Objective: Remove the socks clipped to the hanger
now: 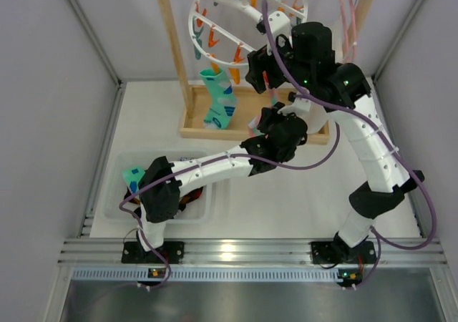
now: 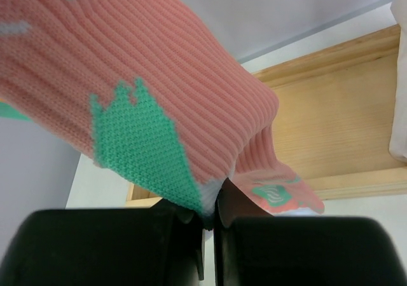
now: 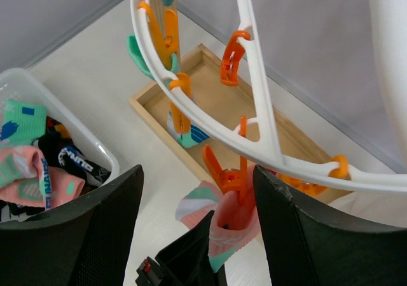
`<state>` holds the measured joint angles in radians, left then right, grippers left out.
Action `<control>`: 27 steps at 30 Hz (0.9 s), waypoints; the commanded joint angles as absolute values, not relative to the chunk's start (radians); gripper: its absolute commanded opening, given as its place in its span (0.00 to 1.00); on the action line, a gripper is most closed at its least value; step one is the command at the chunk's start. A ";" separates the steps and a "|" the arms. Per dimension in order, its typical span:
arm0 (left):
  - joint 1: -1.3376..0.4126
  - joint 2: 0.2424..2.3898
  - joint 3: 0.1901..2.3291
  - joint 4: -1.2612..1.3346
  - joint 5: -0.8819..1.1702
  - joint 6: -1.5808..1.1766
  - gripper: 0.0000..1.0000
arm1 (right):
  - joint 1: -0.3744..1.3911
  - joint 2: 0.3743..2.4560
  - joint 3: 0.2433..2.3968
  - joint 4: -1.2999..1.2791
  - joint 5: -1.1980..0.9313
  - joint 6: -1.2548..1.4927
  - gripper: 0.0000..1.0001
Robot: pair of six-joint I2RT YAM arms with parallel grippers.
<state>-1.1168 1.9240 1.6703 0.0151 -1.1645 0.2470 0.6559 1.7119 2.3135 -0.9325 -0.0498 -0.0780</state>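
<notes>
The white round hanger [image 1: 243, 14] hangs from the wooden rack, with orange and teal pegs. A teal-green sock [image 1: 220, 100] dangles from a peg on its left side. A pink sock with green diamonds [image 2: 165, 89] hangs from an orange peg [image 3: 232, 178]. My left gripper [image 2: 210, 219] is shut on the lower part of this pink sock [image 3: 232, 225]. My right gripper [image 3: 198, 190] is open, its fingers [image 3: 95, 235] on either side of that peg and not touching it. In the top view it [image 1: 261, 71] sits just under the ring.
A clear plastic bin [image 1: 118, 164] at the near left holds several loose socks [image 3: 38, 165]. The wooden rack's post [image 1: 175, 57] and base tray [image 1: 240, 134] stand at the back. A thin pink clothes hanger [image 1: 348, 21] and a white garment [image 3: 388, 57] hang at the right.
</notes>
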 commanded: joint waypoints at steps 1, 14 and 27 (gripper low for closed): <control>-1.127 1.921 1.723 0.032 -1.161 0.267 0.00 | 0.692 1.715 2.302 -0.905 0.026 -0.130 0.66; -1.127 1.907 1.723 0.032 -1.143 0.261 0.00 | 0.693 1.742 2.236 -0.825 0.107 -0.161 0.64; -1.127 1.891 1.706 0.032 -1.114 0.242 0.00 | 0.696 1.767 2.229 -0.706 0.140 -0.144 0.15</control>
